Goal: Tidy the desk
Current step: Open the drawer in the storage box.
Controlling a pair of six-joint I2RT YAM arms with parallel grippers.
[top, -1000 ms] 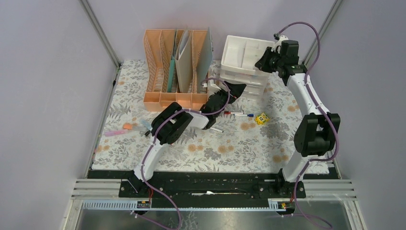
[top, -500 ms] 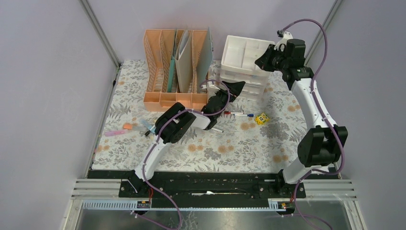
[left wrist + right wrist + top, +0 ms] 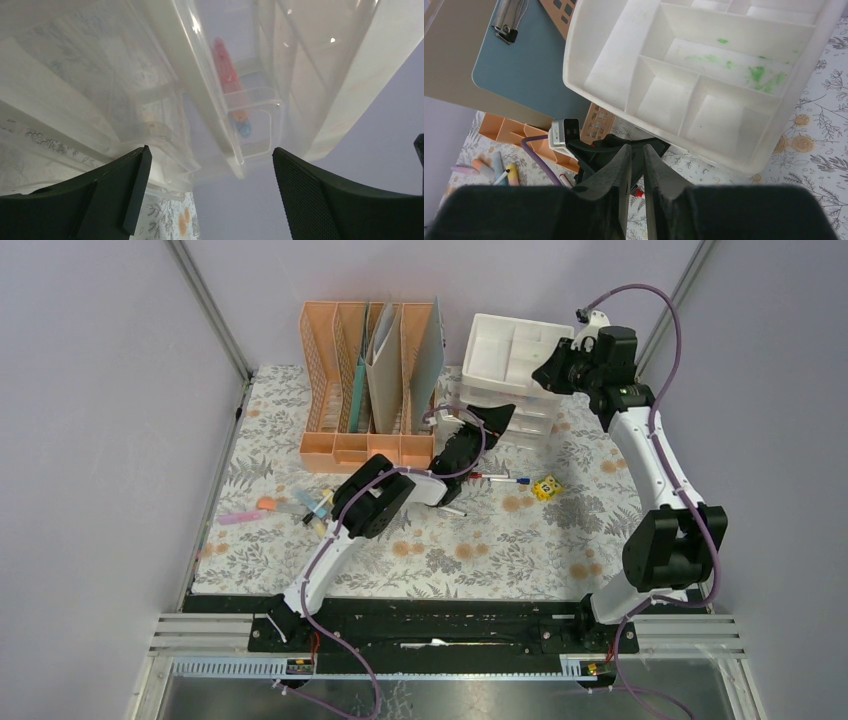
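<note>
The desk (image 3: 480, 550) is covered in pale cloth with fern leaves and orange flowers. My left gripper (image 3: 487, 420) is open and empty, right at the front of the white drawer unit (image 3: 520, 415). In the left wrist view (image 3: 210, 150) the jaws frame the clear drawer fronts, and a red pen-like thing (image 3: 225, 70) lies inside one drawer. My right gripper (image 3: 553, 367) hovers over the unit's white divided top tray (image 3: 510, 350). Its jaws (image 3: 636, 147) are closed to a thin gap and hold nothing.
A peach file rack (image 3: 365, 390) with folders stands at the back left. Loose on the cloth are a red and blue pen (image 3: 503, 480), a yellow cube (image 3: 546, 488), another pen (image 3: 452, 510) and several markers (image 3: 285, 507) at the left.
The left arm's elbow has shifted only slightly right, with its gripper staying at the drawers. The right wrist has shifted slightly up and right over the tray.
</note>
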